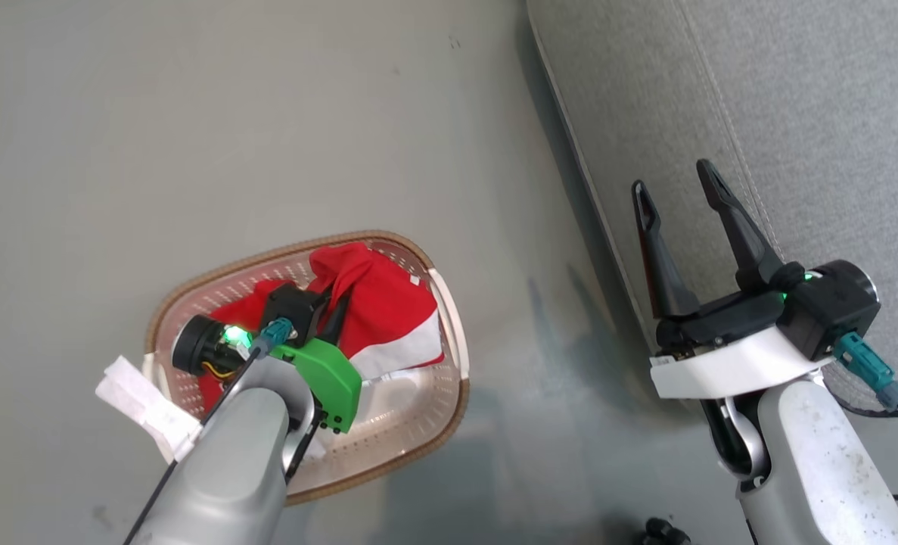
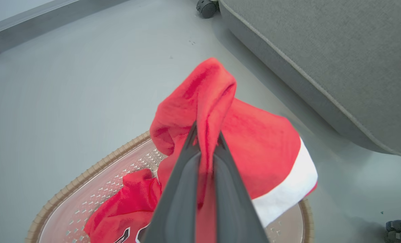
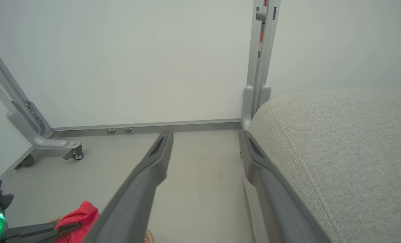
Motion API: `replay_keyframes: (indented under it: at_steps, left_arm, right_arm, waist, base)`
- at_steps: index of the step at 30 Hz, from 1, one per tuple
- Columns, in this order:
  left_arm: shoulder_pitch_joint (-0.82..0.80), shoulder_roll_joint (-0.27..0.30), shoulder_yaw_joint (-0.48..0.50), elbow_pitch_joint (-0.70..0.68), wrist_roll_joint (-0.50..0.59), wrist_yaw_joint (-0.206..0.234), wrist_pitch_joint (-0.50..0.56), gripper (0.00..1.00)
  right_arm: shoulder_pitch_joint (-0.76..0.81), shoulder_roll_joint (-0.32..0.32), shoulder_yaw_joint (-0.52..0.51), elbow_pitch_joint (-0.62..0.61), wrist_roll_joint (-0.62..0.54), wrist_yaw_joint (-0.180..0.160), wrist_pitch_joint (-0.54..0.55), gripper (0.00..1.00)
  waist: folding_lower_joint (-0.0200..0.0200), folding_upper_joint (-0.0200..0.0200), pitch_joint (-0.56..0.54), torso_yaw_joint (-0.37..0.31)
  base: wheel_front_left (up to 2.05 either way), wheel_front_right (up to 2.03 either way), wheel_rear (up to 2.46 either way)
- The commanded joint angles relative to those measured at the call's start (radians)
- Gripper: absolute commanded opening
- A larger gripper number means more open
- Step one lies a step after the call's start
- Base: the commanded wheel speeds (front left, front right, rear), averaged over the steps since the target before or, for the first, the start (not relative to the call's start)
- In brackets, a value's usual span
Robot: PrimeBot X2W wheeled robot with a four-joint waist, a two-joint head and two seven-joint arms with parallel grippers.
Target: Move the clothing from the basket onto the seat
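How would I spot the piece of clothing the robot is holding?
Left of the grey seat, a cream basket stands on the floor. The left gripper pinches a peak of the red shorts in it; their white panel sets them apart from the lettered jersey beside them.

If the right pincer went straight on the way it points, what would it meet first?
Likely the rail at the wall's foot, past bare floor; the line between the right pincer's fingers looks free until there. The seat runs close beside one finger; depth is unclear.
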Motion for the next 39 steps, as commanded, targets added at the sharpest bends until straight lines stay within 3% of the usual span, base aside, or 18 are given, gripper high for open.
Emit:
replay_keyframes:
  at_steps: [1,23,39]
  left_arm:
    - [0.027,-0.002,0.008,-0.027,-0.003,-0.004,-0.003,0.00]
    - [0.244,-0.021,0.187,-0.566,0.069,-0.001,-0.004,0.00]
    - [0.257,-0.011,0.142,-0.692,0.080,-0.004,-0.004,0.00]
  right_arm:
    - [0.022,-0.004,-0.005,0.008,-0.010,-0.001,-0.005,1.00]
    - [0.174,-0.004,0.002,0.090,-0.014,-0.001,-0.005,1.00]
    - [0.223,-0.004,0.031,0.092,0.006,-0.001,-0.005,1.00]
  waist:
    - [0.0000,0.0100,-0.096,0.067]
    - [0.0000,0.0100,-0.363,0.152]
    - [0.0000,0.0100,-0.427,0.155]
  base:
    - [0.00,0.00,0.00]
    - [0.00,0.00,0.00]
    - [0.00,0.00,0.00]
